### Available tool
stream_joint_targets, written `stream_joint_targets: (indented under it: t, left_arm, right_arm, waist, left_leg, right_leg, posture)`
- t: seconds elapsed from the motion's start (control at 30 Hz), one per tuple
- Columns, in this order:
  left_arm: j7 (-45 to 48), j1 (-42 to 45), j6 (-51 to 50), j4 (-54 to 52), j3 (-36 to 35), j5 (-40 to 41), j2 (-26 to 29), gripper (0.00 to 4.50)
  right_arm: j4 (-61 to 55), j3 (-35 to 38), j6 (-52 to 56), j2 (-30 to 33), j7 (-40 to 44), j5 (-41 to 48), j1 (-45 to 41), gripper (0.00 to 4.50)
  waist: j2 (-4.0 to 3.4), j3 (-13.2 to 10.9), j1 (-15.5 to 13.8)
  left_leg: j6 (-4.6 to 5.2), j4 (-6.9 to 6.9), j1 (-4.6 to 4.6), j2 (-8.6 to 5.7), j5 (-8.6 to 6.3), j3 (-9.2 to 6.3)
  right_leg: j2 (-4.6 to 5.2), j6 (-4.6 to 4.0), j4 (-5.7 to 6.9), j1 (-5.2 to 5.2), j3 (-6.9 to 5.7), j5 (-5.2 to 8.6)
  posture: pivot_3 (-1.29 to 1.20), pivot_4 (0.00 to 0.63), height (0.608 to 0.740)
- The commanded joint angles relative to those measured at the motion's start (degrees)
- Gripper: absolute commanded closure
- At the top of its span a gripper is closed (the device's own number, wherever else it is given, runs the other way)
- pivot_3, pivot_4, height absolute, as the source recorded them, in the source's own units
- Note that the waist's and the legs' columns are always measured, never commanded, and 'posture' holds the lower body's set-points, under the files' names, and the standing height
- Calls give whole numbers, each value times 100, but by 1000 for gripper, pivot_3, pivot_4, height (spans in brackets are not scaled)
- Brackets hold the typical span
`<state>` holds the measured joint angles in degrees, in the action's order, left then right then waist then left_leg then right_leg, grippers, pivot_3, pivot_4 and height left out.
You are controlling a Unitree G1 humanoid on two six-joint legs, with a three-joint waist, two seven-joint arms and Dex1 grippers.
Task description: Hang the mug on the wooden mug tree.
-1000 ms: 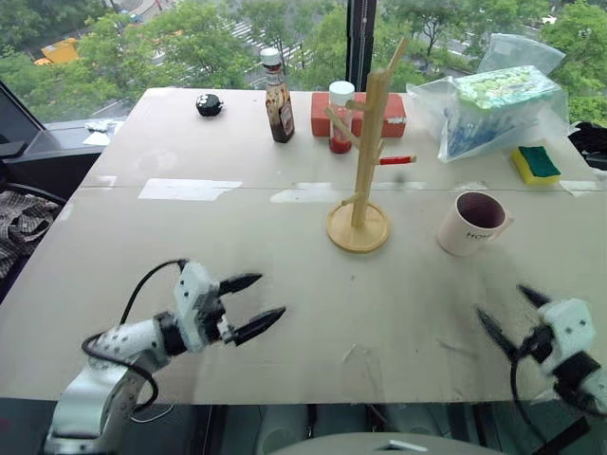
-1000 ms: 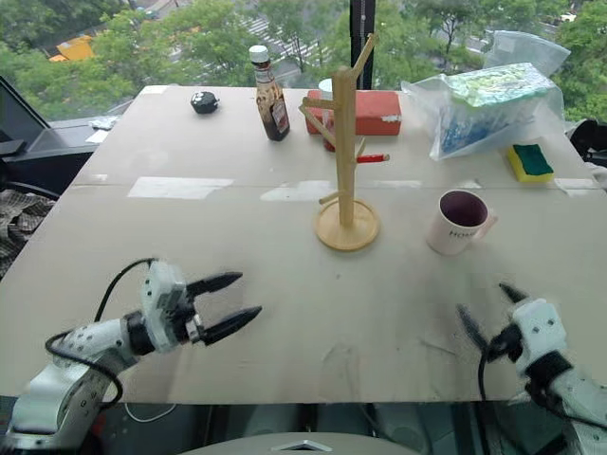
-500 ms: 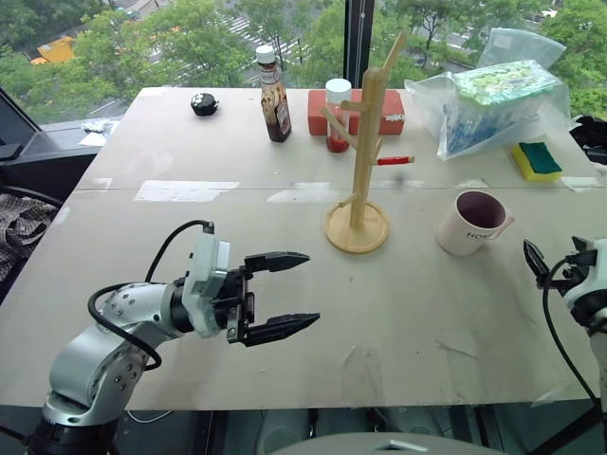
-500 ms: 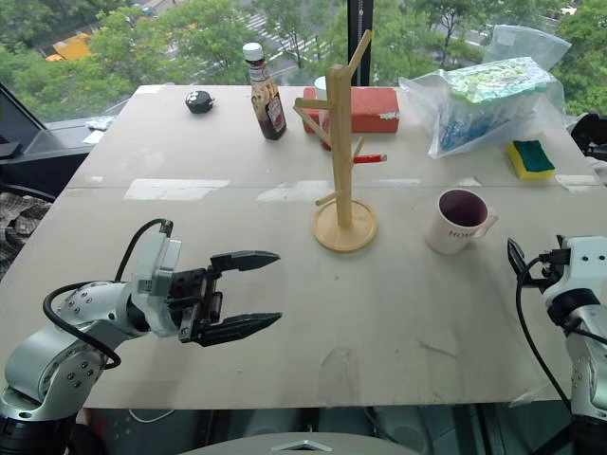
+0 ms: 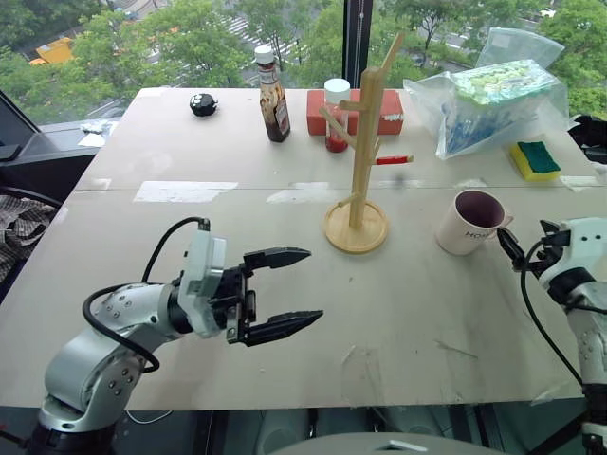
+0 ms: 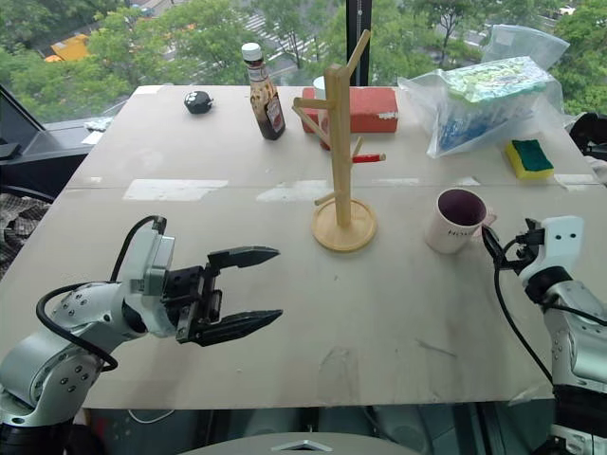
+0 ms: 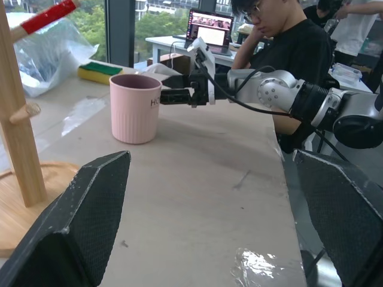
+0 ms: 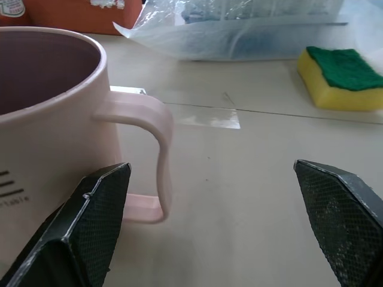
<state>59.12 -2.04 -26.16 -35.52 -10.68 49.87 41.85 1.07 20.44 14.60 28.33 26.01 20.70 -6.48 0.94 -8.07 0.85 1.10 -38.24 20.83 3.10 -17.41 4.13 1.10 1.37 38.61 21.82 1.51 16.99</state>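
Your mug [image 5: 470, 222] stands upright on the desk [image 5: 190, 246] at the right of the frame, just right of the mug tree [image 5: 360, 152], with its handle turned toward the right edge. That suits the right gripper [image 6: 492, 248], which sits level beside the handle with its fingers spread wide and empty; in the right wrist view the handle [image 8: 149, 149] lies between them, so you look lined up to take it there. The left gripper [image 5: 275, 289], lower left of the frame, hangs above the desk with its fingers apart, holding nothing, well clear of the tree. You cannot tell whether a fingertip touches the mug yet. The lettering on its side is partly cut off.
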Motion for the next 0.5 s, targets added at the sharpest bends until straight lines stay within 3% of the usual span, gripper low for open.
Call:
stream_joint_targets:
  t: [0.03, 0.1, 0.2, 0.43, 0.5]
  left_arm:
    - [-71, 93, 3, -139, -4, 48, 18, 0]
    - [-139, 112, 14, -148, 5, 7, 4, 0]
    - [-187, 100, 27, -150, -16, -14, 8, 0]
    - [-284, 64, 55, -129, -96, 31, -34, 0]
    - [-349, -29, 101, -52, -120, -126, -28, 0]
  right_arm:
    - [228, -103, -241, 32, 86, -116, -256, 81]
    - [537, -218, -370, 1, 130, -197, -447, 81]
    - [1018, -311, -552, -44, 143, -295, -733, 909]
    - [1836, -445, -1159, -79, 442, -375, -1161, 4243]
    - [1740, -449, -1479, -39, 597, -387, -1188, 4449]
  waist:
    - [0, 0, 0]
    - [0, -1, 4]
    - [-1, -1, 12]
    - [-3, -4, 0]
    - [-5, -5, 4]
  left_leg:
    - [-1, 0, 0, 0, 1, 0]
    - [-6, 0, 1, 0, 4, 0]
    - [-6, 0, 0, 1, 4, 2]
    - [-12, 0, 3, 1, 7, 2]
    - [-11, 0, 3, 1, 7, 2]
  right_leg:
    - [0, 0, 0, 0, -1, 0]
    - [-1, 0, -2, 1, 0, 0]
    - [-1, 0, -2, 1, 3, 0]
    - [1, 0, -5, 1, 1, 0]
    - [3, 0, -4, 1, 0, 0]
  posture:
    - [0, 150, 740]
    - [0, 150, 740]
    - [0, 150, 740]
    - [0, 150, 740]
    - [0, 150, 740]
